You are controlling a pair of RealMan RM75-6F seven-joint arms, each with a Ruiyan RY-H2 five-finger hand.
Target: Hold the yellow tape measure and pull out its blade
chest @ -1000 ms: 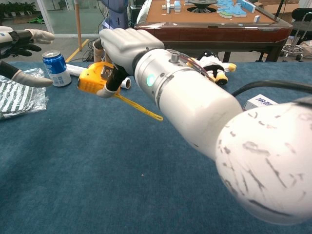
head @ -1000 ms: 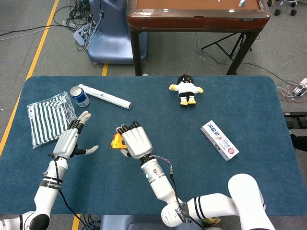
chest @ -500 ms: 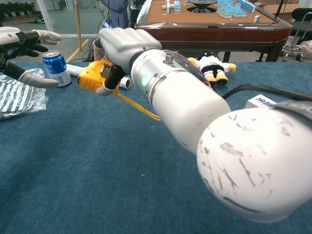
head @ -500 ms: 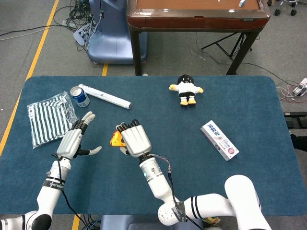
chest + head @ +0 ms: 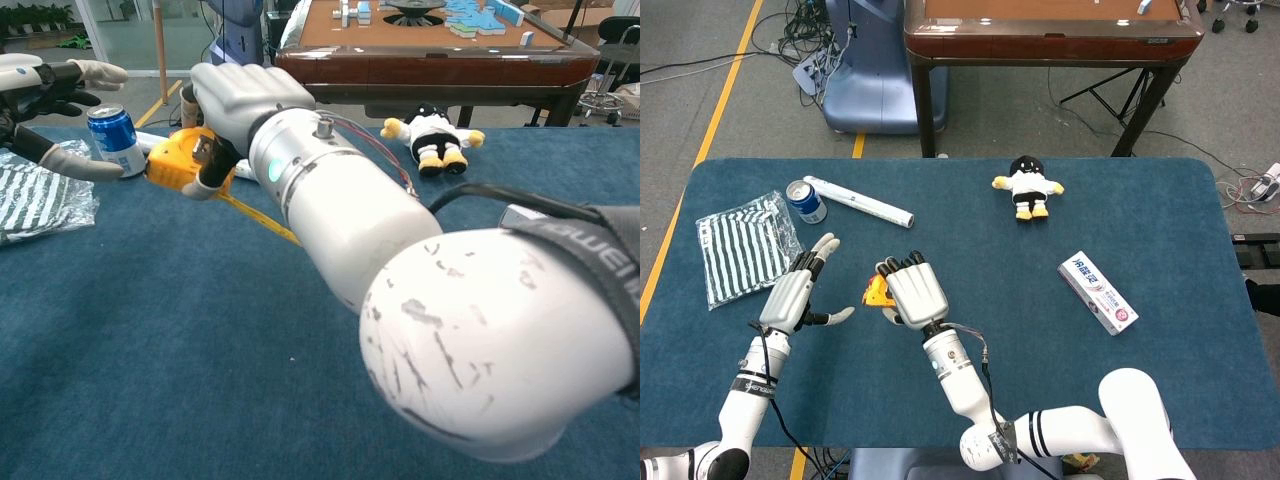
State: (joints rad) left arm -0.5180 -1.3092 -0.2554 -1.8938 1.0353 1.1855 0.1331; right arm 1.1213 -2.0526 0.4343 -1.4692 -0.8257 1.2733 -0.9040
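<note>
My right hand [image 5: 912, 292] grips the yellow tape measure [image 5: 176, 163], now carried nearer the blue can [image 5: 113, 139]; my left hand [image 5: 798, 292], fingers spread and empty, waits closer beside it; blade pull seems imminent.

the yellow tape measure [image 5: 178, 161] is a chunky yellow-orange case, held up off the blue table in the right hand [image 5: 235, 100], whose fingers wrap its right side. a thin yellow strip [image 5: 258, 219] runs from under the case down to the right. from the head view only its yellow corner [image 5: 875, 292] shows beside the hand.
</note>
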